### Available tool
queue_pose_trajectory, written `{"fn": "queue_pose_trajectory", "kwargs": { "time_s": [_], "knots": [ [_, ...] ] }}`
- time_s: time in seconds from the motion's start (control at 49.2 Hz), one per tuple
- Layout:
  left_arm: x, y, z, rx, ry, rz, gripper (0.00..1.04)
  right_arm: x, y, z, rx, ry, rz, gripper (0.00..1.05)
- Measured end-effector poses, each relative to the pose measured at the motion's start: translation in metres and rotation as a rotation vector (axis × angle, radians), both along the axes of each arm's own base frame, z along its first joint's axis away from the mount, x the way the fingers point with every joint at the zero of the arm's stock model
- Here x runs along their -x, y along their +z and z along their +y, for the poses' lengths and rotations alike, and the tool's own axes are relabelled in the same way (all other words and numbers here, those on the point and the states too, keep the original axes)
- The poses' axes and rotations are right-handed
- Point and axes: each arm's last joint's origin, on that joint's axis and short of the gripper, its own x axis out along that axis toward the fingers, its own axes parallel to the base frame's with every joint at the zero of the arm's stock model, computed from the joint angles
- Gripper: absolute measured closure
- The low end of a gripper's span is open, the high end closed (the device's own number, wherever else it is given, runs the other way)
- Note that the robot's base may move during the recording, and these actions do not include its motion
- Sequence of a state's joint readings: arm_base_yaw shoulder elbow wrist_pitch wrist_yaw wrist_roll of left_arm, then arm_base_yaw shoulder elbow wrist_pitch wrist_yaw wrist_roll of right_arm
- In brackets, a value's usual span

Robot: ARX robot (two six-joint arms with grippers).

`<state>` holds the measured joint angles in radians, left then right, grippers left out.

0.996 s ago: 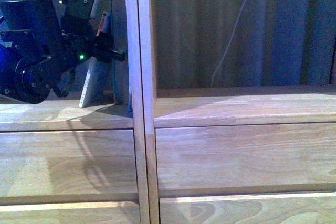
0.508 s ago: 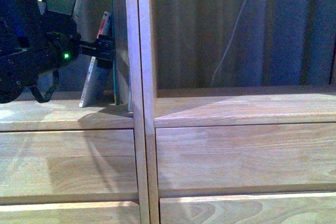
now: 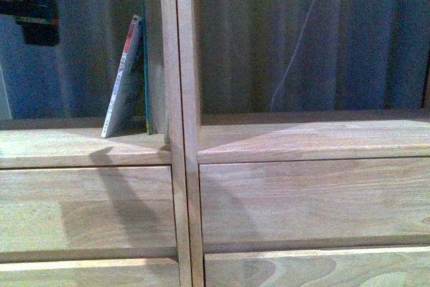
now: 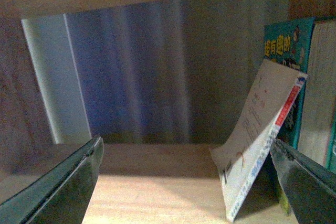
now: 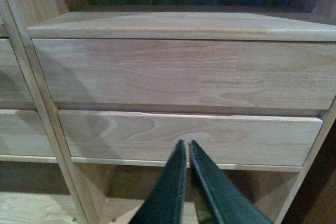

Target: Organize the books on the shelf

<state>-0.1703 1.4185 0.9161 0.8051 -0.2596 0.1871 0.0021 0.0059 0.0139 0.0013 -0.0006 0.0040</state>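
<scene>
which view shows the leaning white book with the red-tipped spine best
The left wrist view: the leaning book fills it close up, cover and spine visible. The front view shows it small and edge-on. The right wrist view shows only drawer fronts.

Tall light-wood bookcase (image 3: 181, 166): left compartment holds a thin white paperback with red-tipped spine (image 3: 123, 78), tilted, top leaning on an upright teal-edged thin book (image 3: 145, 58) beside the central divider. Right compartment shows a white cable (image 3: 295, 45) behind.

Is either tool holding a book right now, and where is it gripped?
Nothing is held. The left tool is open, clear of the leaning book; the right tool is shut, empty.
</scene>
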Motion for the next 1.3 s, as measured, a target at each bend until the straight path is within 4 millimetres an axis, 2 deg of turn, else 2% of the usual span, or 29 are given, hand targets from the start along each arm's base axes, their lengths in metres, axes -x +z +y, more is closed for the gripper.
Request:
{"fn": "queue_pose_trajectory", "kwargs": {
  "time_s": [0.102,0.285,0.427,0.549,0.61,0.732,0.915,1.057,1.078,1.179,1.301],
  "knots": [
    [0.036,-0.004,0.007,0.036,-0.003,0.024,0.07,0.0,0.0,0.0,0.0,0.0,0.0,0.81],
    [0.083,-0.012,0.02,0.054,0.048,0.054,0.07,0.0,0.0,0.0,0.0,0.0,0.0,0.54],
    [0.123,-0.022,0.029,0.056,0.107,0.081,0.07,0.0,0.0,0.0,0.0,0.0,0.0,0.22],
    [0.15,-0.036,0.028,0.064,0.125,0.112,0.07,0.0,0.0,0.0,0.0,0.0,0.0,0.06],
    [0.166,-0.048,0.024,0.071,0.119,0.134,0.07,0.0,0.0,0.0,0.0,0.0,-0.001,0.07],
    [0.184,-0.07,0.018,0.081,0.115,0.183,0.07,0.0,0.0,0.0,0.0,0.0,-0.001,0.07],
    [0.202,-0.099,0.01,0.122,0.127,0.223,0.07,0.0,0.0,0.0,0.0,0.0,0.0,0.07],
    [0.209,-0.118,0.003,0.126,0.118,0.256,0.07,0.0,0.0,0.0,0.0,0.0,0.0,0.07],
    [0.21,-0.123,0.002,0.118,0.088,0.271,0.09,0.0,0.0,0.0,0.0,0.0,-0.001,0.07],
    [0.214,-0.146,0.01,0.095,-0.109,0.304,0.32,0.0,0.0,0.0,0.0,0.0,0.0,0.07],
    [0.214,-0.155,0.022,0.111,-0.131,0.284,0.59,0.0,0.0,0.0,0.0,0.0,0.0,0.07]
  ]
}}
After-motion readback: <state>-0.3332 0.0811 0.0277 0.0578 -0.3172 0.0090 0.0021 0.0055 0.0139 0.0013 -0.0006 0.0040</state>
